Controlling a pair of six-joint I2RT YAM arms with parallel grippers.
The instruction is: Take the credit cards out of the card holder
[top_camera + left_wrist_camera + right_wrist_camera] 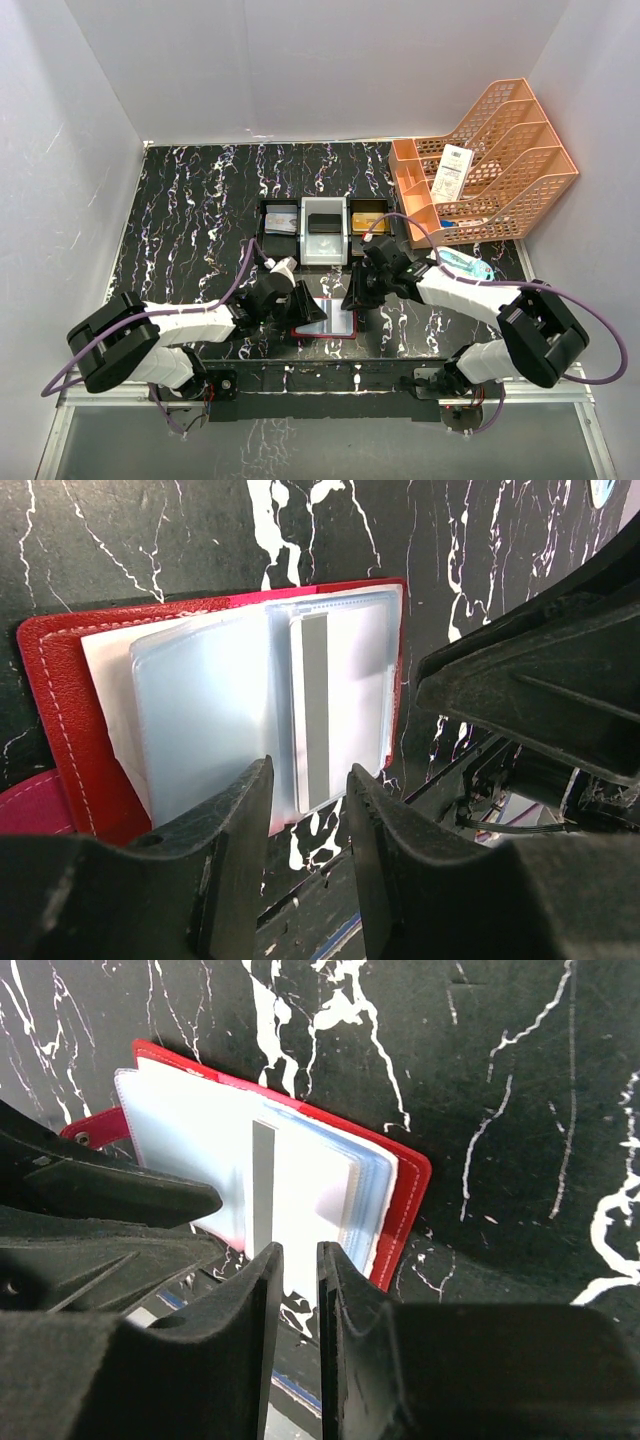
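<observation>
The dark-red card holder lies open near the table's front edge, its clear sleeves fanned out. In the left wrist view the card holder shows a pale credit card with a grey stripe inside a sleeve. My left gripper hangs open just below that card's lower edge, nothing between its fingers. My right gripper stands with a narrow gap over the same striped card, at the near edge of the card holder. In the top view the left gripper and right gripper flank the wallet.
A black-and-white three-compartment tray sits behind the wallet, with a silvery card on its left and an orange card on its right. An orange mesh file rack fills the back right. A teal object lies beside it.
</observation>
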